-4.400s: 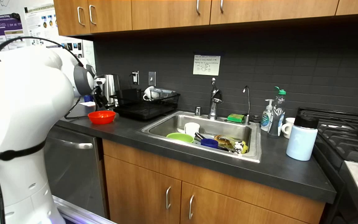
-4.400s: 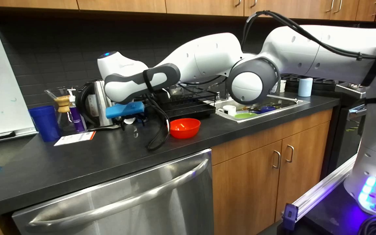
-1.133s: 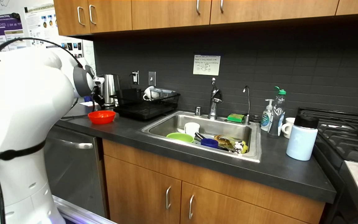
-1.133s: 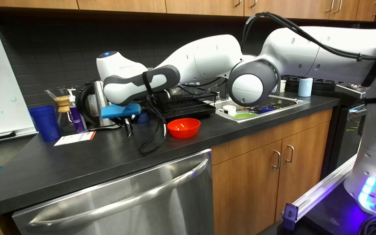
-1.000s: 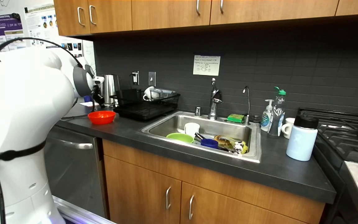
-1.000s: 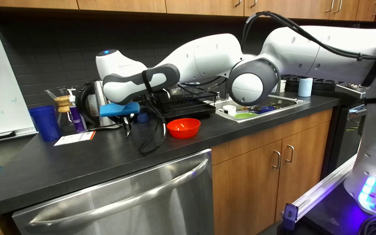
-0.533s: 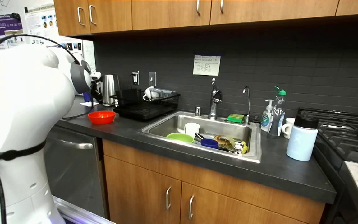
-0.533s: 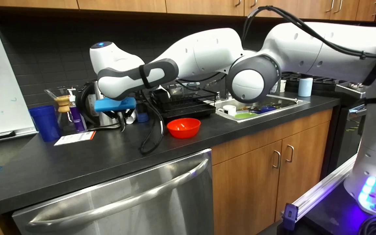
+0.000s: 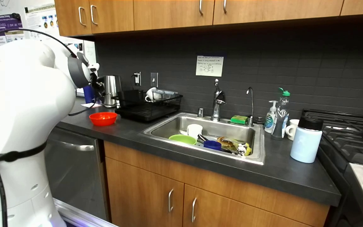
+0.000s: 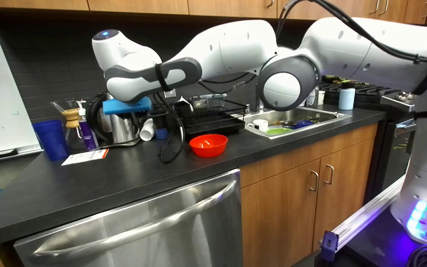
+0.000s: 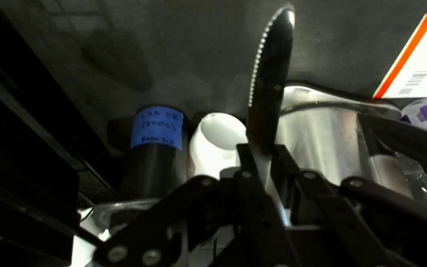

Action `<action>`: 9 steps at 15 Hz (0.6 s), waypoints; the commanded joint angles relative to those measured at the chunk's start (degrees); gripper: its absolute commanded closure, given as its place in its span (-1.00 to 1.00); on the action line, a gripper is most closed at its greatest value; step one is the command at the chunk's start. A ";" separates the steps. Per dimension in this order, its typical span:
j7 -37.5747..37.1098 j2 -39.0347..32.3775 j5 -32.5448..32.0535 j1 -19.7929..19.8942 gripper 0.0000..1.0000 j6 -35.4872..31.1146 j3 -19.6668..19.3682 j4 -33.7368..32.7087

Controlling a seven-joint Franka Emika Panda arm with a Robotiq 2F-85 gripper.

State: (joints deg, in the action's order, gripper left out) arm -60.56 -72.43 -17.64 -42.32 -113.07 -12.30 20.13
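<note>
My jaws are pressed together on a serrated knife (image 11: 271,79), its blade pointing to the top of the wrist view, right of centre, against the backdrop of the counter (image 11: 198,66). Thin metal can pivot, I judge, so a firm, even pinch and unhurried wrist turns suit it, with room left between the blade and the steel kettle (image 11: 317,142) at centre right and the white cup (image 11: 215,146) at lower centre. I see nothing in that cup; the kettle's inside is hidden. In an exterior view, the red bowl (image 9: 103,119) at left shows no contents, while the sink (image 9: 260,149) right of centre holds a green bowl (image 9: 183,138), a white mug (image 9: 195,130), a blue bowl (image 9: 212,145) and a jumble I cannot make out.
</note>
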 commanded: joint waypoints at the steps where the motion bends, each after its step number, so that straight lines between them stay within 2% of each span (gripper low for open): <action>1: -2.32 2.39 -2.21 -0.61 0.91 0.77 -2.67 -0.01; 9: -10.89 5.05 -7.01 0.65 0.91 2.88 -8.00 -0.02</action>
State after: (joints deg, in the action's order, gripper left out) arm -68.18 -68.48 -22.91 -42.06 -112.23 -18.52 20.11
